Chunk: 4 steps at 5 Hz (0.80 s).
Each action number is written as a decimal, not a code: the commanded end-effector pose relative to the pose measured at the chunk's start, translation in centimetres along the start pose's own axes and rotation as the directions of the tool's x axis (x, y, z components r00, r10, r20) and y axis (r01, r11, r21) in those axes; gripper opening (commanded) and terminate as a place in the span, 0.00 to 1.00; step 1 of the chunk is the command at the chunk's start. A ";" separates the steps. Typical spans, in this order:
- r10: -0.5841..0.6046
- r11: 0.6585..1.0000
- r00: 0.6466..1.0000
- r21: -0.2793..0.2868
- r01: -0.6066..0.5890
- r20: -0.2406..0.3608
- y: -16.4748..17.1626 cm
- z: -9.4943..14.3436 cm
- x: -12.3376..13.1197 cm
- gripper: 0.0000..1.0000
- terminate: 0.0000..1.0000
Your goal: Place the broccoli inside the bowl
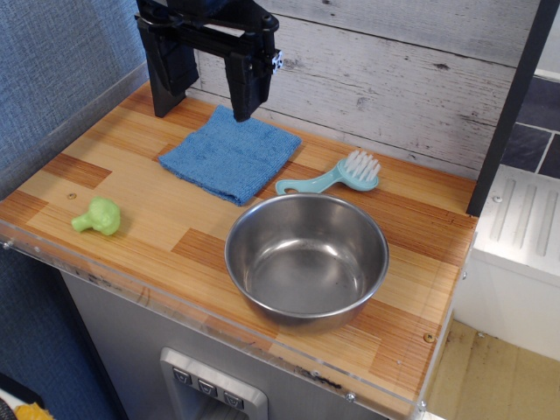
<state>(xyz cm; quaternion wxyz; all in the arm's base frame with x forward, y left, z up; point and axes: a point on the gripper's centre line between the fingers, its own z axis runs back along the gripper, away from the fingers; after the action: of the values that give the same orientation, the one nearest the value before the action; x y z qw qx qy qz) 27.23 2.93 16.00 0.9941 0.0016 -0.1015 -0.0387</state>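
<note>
The broccoli (98, 216), a small light-green toy floret, lies on its side near the front left of the wooden counter (166, 219). The bowl (306, 258), large and shiny steel, stands empty at the front middle-right. My black gripper (208, 109) hangs at the back left, above the far edge of a blue cloth. Its two fingers are spread wide apart with nothing between them. It is well behind and above the broccoli and far from the bowl.
A folded blue cloth (232, 153) lies at the back middle. A teal brush with white bristles (337, 177) lies just behind the bowl. A blue wall bounds the left side, a plank wall the back. A dark post (512, 105) stands at the right.
</note>
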 end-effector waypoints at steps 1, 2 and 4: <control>0.000 1.000 1.000 0.000 0.000 0.000 0.0 0.0 0.0 1.00 0.00; 0.008 1.000 1.000 0.021 -0.008 -0.022 1.0 -0.5 -0.9 1.00 0.00; 0.083 0.993 0.996 0.084 -0.081 -0.025 4.7 -0.1 -2.4 1.00 0.00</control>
<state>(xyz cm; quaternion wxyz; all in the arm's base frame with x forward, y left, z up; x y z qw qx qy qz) 25.18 7.93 14.26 0.9968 0.0347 -0.0707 0.0116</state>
